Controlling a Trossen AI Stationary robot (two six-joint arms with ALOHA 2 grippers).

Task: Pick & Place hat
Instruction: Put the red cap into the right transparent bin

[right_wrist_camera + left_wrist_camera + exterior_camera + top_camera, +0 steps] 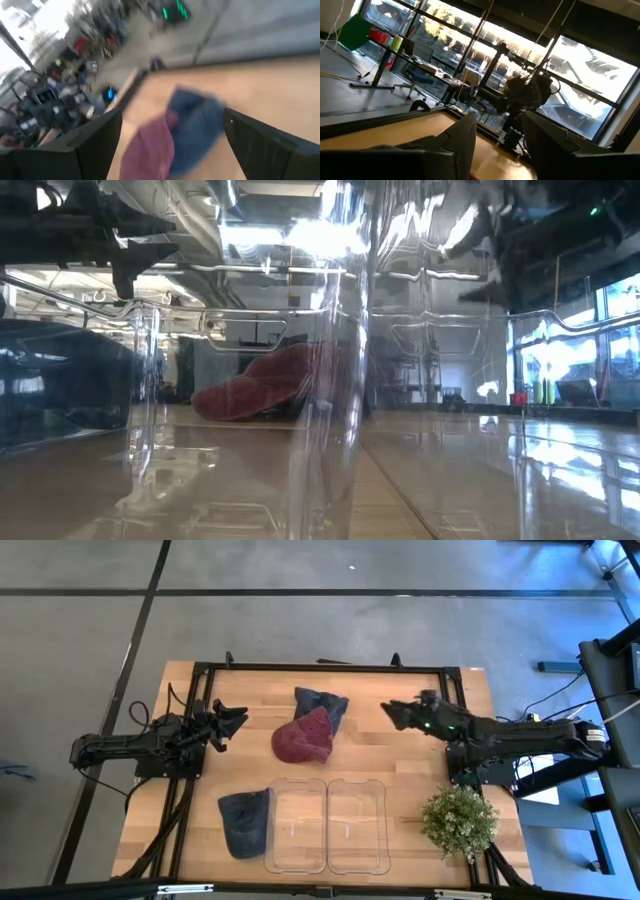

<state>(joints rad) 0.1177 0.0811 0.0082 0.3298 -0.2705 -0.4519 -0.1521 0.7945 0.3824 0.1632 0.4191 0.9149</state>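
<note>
A maroon cap (303, 738) lies near the table's middle, its far edge resting on a dark blue cap (321, 703) behind it. Both show blurred in the right wrist view, the maroon cap (150, 150) and the blue cap (196, 125). Another dark blue cap (246, 822) lies by the left clear bin. My left gripper (236, 721) hovers open left of the maroon cap. My right gripper (392, 716) hovers open right of the pile, fingers wide apart (170, 145). The maroon cap (262, 388) shows through the bins in the low view.
Two clear plastic bins (327, 825) sit side by side at the table's near edge. A small potted plant (459, 821) stands at the near right corner. Bare wood lies between the caps and the right gripper.
</note>
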